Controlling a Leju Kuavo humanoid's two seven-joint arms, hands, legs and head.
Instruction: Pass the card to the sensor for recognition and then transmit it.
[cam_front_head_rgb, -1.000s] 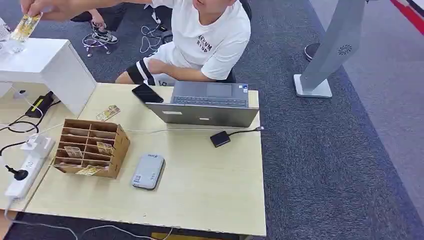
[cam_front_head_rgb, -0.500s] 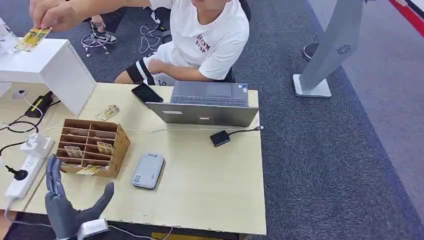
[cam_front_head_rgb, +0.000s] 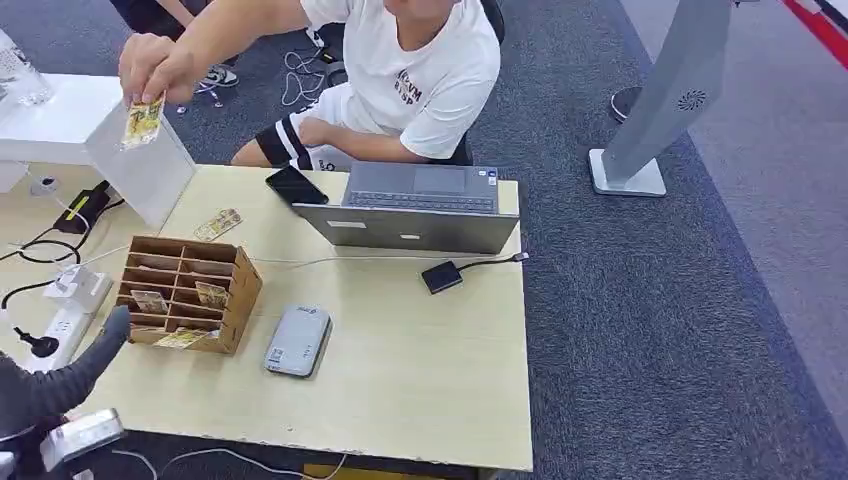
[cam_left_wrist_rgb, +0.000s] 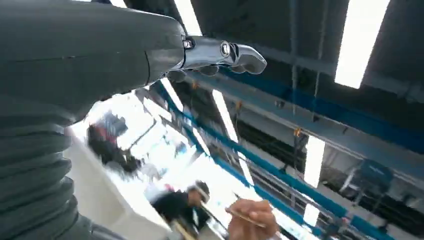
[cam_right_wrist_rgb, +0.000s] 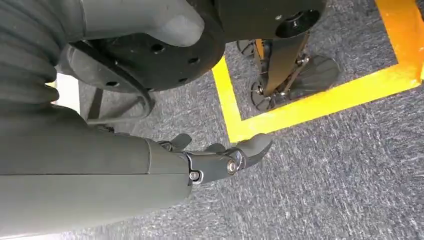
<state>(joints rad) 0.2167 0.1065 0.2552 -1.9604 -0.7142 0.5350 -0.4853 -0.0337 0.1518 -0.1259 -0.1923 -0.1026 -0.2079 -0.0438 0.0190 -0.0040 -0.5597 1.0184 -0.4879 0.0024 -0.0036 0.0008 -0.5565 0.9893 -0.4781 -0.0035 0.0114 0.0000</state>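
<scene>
Now the person's hand (cam_front_head_rgb: 152, 68) has swung the small yellow picture card (cam_front_head_rgb: 141, 120) away from the white box top and holds it out over the light wooden table (cam_front_head_rgb: 420, 370), in front of the white box (cam_front_head_rgb: 135, 165). Our left hand (cam_front_head_rgb: 45, 385) has come up at the near left corner, holding nothing, fingers apart. We think we take the card next. Our right hand (cam_right_wrist_rgb: 215, 157) hangs by the floor, fingers open, holding nothing.
</scene>
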